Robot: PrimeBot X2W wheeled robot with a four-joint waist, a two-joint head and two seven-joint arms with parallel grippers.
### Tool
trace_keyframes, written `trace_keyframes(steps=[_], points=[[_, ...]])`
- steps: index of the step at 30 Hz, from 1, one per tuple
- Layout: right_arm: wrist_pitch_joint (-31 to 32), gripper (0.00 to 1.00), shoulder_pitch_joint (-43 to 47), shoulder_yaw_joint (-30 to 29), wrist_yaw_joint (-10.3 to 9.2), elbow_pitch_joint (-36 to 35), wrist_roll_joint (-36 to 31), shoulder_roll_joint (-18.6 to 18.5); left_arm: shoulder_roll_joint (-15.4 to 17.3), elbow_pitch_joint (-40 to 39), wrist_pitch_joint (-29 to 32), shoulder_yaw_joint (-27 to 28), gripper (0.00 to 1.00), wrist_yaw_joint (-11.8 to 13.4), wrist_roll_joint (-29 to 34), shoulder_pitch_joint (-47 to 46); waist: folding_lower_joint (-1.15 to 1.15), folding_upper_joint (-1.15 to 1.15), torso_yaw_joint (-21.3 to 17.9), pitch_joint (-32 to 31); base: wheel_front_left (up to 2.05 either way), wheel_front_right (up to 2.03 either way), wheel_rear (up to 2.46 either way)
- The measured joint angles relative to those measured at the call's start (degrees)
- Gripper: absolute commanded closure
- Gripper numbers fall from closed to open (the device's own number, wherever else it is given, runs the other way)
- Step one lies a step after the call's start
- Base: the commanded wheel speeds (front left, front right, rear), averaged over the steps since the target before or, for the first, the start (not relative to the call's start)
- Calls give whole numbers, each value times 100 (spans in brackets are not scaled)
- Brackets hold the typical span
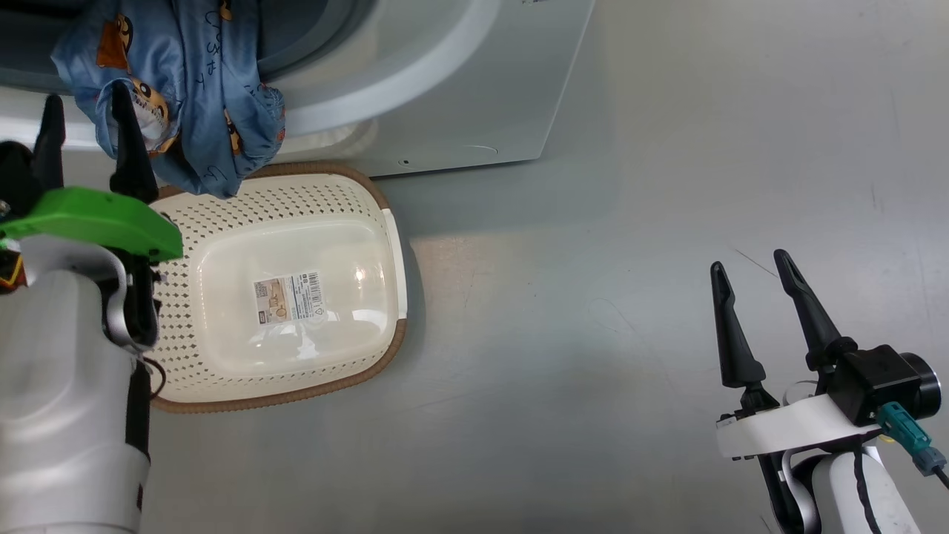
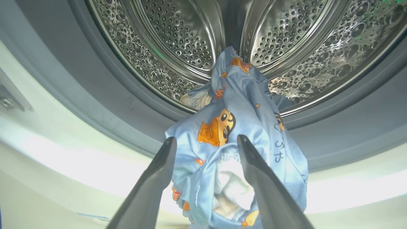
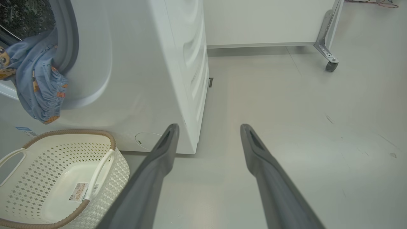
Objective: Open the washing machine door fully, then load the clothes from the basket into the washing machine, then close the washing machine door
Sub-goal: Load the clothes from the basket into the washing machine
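Clothes (image 1: 193,96), one bundle, hang from one washing machine (image 1: 460,89) above one basket (image 1: 222,222); left gripper (image 1: 85,100) and right gripper (image 1: 750,263) spread

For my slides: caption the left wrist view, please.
Open left hand facing blue clothes spilling out of the washing machine drum.

Both arms end in long, tapering black jaws, matte and pointed at the tips. The left forearm (image 1: 59,400) is a smooth pale grey shell, with a bright green plate (image 1: 96,219) over its wrist and a thin black cable (image 1: 154,378) looping at its side. The right wrist (image 1: 838,475) is white and wears a white bracket (image 1: 786,430), a black cylindrical camera (image 1: 882,382) and a teal plug (image 1: 906,429).
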Motion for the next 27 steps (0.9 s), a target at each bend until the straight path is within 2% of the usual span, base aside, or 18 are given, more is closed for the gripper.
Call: trace_keyframes(steps=[10,27], points=[[0,0,-42,-196,0,-59,-8,-86,-361,-726,-32,3,0,5,-21,1119,0,0,129,83,0,0,0],[0,0,-80,-256,1,-60,-63,-127,-408,-2014,-48,-9,0,54,48,2345,0,0,314,165,0,0,0]])
